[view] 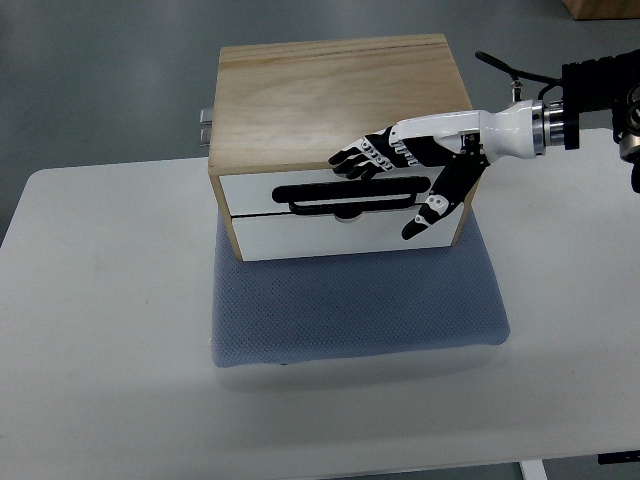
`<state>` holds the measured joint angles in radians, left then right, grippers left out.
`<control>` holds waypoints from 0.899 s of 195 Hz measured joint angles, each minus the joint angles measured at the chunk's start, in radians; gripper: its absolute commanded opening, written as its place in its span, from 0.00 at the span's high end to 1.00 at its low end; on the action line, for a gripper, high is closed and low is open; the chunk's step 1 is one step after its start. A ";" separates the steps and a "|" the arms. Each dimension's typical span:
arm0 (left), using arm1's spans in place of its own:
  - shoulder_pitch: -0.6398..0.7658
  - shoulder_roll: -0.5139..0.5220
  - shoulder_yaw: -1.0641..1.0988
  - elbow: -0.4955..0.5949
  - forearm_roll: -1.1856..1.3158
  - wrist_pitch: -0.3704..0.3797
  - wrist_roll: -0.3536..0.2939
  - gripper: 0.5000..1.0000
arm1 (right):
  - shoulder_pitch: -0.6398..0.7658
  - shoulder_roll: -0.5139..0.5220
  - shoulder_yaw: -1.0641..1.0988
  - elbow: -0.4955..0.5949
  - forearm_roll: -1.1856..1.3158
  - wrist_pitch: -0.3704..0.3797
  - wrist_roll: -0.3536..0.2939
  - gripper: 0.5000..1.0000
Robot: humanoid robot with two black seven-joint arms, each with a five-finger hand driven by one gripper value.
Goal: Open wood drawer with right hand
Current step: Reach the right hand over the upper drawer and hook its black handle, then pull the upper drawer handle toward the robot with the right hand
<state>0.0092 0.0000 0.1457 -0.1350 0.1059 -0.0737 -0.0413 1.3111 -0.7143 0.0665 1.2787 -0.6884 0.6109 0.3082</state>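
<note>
The right hand (405, 170) has its fingers (362, 156) stretched out and loosely spread, holding nothing, laid over the front top edge of the wood drawer box (340, 140), with the thumb (432, 210) hanging down across the white drawer front. The black handle (355, 195) lies just below the fingertips, its long axis left to right, parallel to the fingers. The box sits on a blue mat (360, 310) on the white table (100, 350); I judge the fingers must drop and curl behind the bar.

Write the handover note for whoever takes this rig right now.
Right hand: fingers spread over the front top edge of the wood drawer box, thumb down across the white front; holding nothing.
Left hand: out of view.
The box sits on a blue mat on the white table.
Done: hand is at the black handle.
Left: grip the handle and pull; the drawer looks shut.
</note>
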 measured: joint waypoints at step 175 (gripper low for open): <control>0.000 0.000 0.000 0.000 0.000 0.000 0.000 0.00 | -0.071 0.038 -0.019 -0.050 -0.063 -0.035 0.000 0.10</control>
<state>0.0094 0.0000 0.1457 -0.1350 0.1059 -0.0737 -0.0413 1.2397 -0.6766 0.0478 1.2285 -0.7514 0.5754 0.3083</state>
